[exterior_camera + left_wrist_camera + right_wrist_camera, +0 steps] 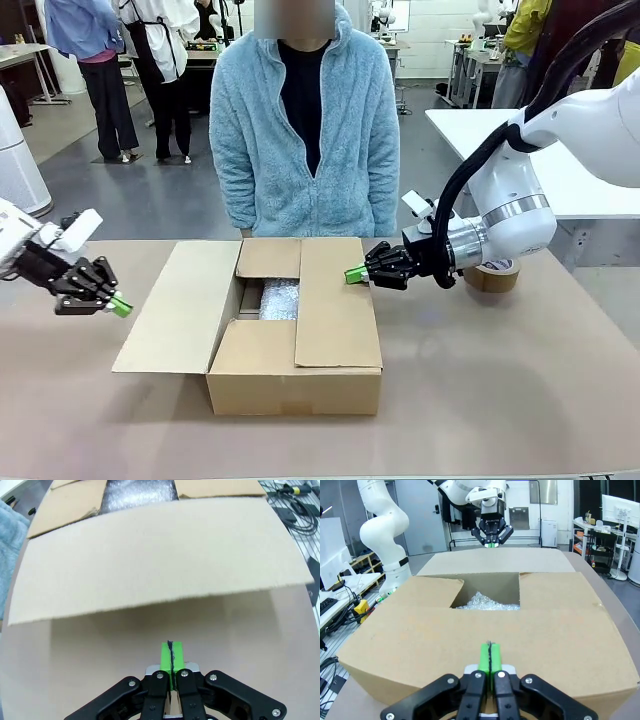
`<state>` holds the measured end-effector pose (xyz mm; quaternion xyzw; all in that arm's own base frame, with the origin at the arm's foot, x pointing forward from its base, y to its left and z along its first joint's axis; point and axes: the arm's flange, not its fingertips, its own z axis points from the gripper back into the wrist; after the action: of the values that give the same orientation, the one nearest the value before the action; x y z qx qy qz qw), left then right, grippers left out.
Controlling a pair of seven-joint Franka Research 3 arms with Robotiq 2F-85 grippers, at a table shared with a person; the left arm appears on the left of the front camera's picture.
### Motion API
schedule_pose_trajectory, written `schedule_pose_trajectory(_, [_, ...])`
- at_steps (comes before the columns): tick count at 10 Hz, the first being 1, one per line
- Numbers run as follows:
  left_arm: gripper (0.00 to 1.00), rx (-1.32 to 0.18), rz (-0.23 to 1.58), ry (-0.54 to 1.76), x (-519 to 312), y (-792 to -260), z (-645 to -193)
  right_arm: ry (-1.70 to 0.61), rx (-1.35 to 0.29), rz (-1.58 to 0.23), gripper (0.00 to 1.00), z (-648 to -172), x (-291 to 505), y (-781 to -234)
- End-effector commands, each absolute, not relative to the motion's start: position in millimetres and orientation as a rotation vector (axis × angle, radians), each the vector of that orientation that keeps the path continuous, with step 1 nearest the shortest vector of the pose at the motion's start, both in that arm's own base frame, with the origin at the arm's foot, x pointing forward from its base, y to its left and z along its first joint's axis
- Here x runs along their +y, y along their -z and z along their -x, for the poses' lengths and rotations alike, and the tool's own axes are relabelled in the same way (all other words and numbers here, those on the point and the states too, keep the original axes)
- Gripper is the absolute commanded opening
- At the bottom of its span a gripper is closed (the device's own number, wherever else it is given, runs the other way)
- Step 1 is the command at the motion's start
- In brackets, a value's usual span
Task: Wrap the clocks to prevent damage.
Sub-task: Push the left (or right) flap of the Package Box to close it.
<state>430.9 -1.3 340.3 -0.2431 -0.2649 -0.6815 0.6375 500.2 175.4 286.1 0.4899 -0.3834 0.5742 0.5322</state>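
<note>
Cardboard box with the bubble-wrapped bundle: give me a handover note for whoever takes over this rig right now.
Left gripper: shut, empty, beside the open left flap.
Right gripper: shut, empty, tip at the folded right flap.
Bubble-wrapped bundle lies inside the cardboard box; tape roll sits behind the right arm.
Done: bundle wrapped and boxed, three flaps folded in.
Left: fold the left flap, then probably tape.
</note>
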Motion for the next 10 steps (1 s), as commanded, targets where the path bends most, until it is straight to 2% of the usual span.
schedule_pose_trajectory(1, [0.00, -0.672, 0.639, 1.463, -16, -329, -436, -1.356, -0.914, -1.164, 0.01, -498, 177, -283])
schedule_pose_trajectory(4, [0.00, -0.699, 0.839, 1.365, -18, -328, -445, -1.356, -0.914, -1.164, 0.01, -498, 177, -283])
schedule_pose_trajectory(10, [0.00, -0.764, 1.057, 1.289, -13, -330, -453, -1.356, -0.914, -1.164, 0.01, -498, 177, -283])
